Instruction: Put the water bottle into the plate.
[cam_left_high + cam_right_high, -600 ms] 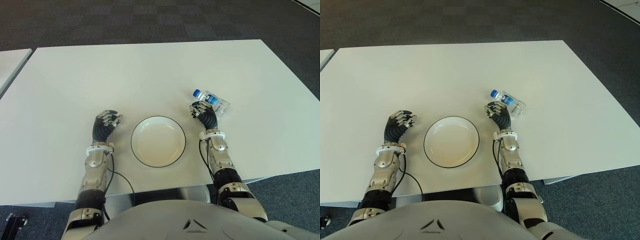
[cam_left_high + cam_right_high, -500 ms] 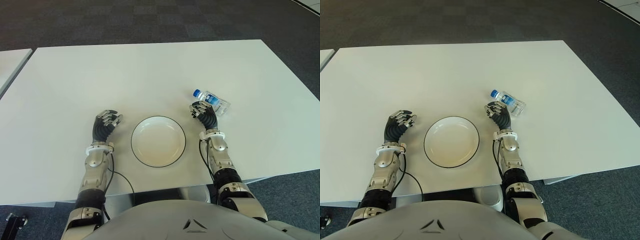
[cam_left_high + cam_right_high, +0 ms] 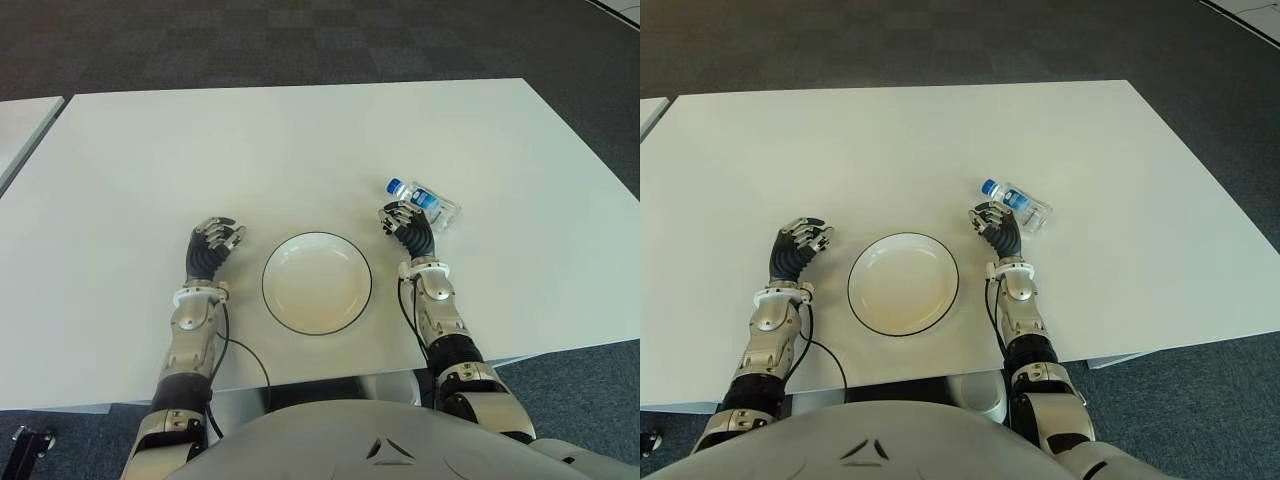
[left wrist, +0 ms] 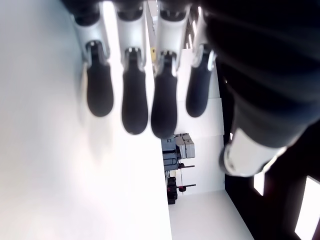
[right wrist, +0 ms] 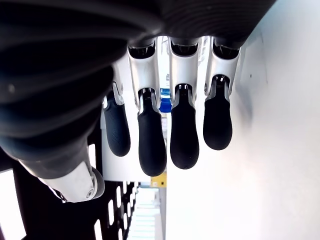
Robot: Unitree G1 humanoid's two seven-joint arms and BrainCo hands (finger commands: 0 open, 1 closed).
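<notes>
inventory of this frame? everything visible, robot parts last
water bottle: 1, clear with blue cap and label, lying on its side on the table, beyond and right of the right hand, not in the plate
plate: 1, white with dark rim, nothing in it, between the two hands
tables: 2, white, one only partly in view at the left edge
floor: dark carpet, around the table
left hand: left of the plate, fingers relaxed, holding nothing
right hand: right of the plate, next to the bottle, fingers relaxed, holding nothing

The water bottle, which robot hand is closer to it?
The right hand. It sits just in front of the water bottle, which lies on the table. The left hand is on the far side of the plate, mostly closed and holding nothing.
</notes>
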